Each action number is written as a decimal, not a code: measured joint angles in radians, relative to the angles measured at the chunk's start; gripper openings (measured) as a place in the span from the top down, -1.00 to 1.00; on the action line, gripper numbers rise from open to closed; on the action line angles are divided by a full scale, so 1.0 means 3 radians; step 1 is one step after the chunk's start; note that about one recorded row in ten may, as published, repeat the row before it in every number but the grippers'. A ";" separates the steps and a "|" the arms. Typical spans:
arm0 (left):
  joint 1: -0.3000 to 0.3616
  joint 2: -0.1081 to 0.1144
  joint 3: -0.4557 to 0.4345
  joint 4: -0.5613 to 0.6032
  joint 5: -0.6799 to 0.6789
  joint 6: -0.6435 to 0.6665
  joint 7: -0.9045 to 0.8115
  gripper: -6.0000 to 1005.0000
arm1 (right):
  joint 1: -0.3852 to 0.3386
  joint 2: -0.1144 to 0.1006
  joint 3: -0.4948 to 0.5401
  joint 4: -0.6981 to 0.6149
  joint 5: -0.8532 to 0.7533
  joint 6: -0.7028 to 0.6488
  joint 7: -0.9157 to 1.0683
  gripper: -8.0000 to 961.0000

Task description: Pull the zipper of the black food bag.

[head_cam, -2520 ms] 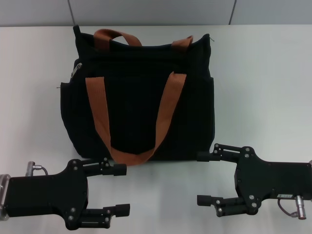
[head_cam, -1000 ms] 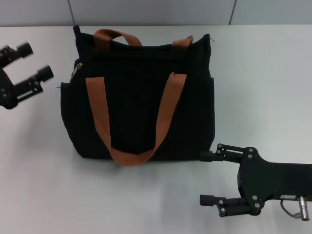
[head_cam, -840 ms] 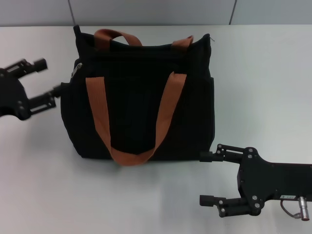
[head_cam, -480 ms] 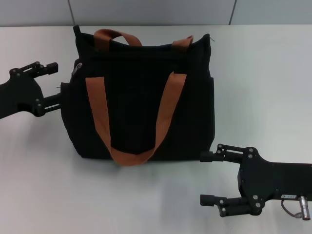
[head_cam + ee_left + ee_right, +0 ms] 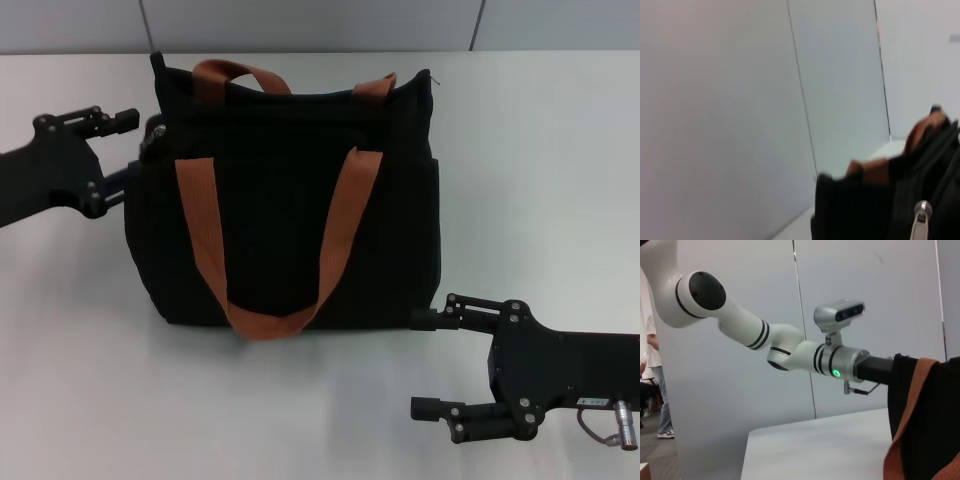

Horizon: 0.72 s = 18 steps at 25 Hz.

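The zipper [image 5: 157, 136] sits at the black food bag [image 5: 285, 215]'s far-left top corner; the left gripper [image 5: 128, 150], jaws apart, has closed in beside it, grasping nothing. The right gripper [image 5: 425, 365] waits open near the tabletop [image 5: 540, 170]'s front edge.

Table [image 5: 540, 180]: white, flat, matte surface spanning the head view.
Wall panels [image 5: 300, 25]: pale grey, divided by thin dark vertical seams, behind the table.
Bystander [image 5: 654, 390]: white shirt, grey trousers, at the frame edge.
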 joint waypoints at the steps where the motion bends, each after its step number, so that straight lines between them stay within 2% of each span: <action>1: 0.0008 0.0008 -0.0018 0.0000 -0.0033 0.0052 -0.0001 -0.35 | -0.0001 0.0000 0.0000 0.0001 0.0001 0.0000 0.0007 -0.70; 3: 0.0048 0.0024 -0.0054 0.0001 -0.0152 0.0159 0.0000 -0.25 | -0.0003 0.0000 0.0000 0.0000 0.0001 -0.0001 0.0019 -0.70; 9: 0.0119 0.0054 -0.0061 0.0001 -0.0316 0.0361 0.0004 0.31 | -0.0009 0.0000 0.0000 0.0000 0.0005 -0.0005 0.0026 -0.70; 14: 0.0131 0.0016 -0.0062 0.0003 -0.0320 0.0432 0.0052 0.69 | -0.0010 0.0000 0.0034 0.0008 0.0016 -0.0099 0.0027 -0.70; 18: 0.0138 -0.0020 -0.0079 0.0005 -0.0336 0.0520 0.0121 0.82 | 0.0006 0.0005 0.0227 0.0017 0.0024 -0.0308 0.0077 -0.70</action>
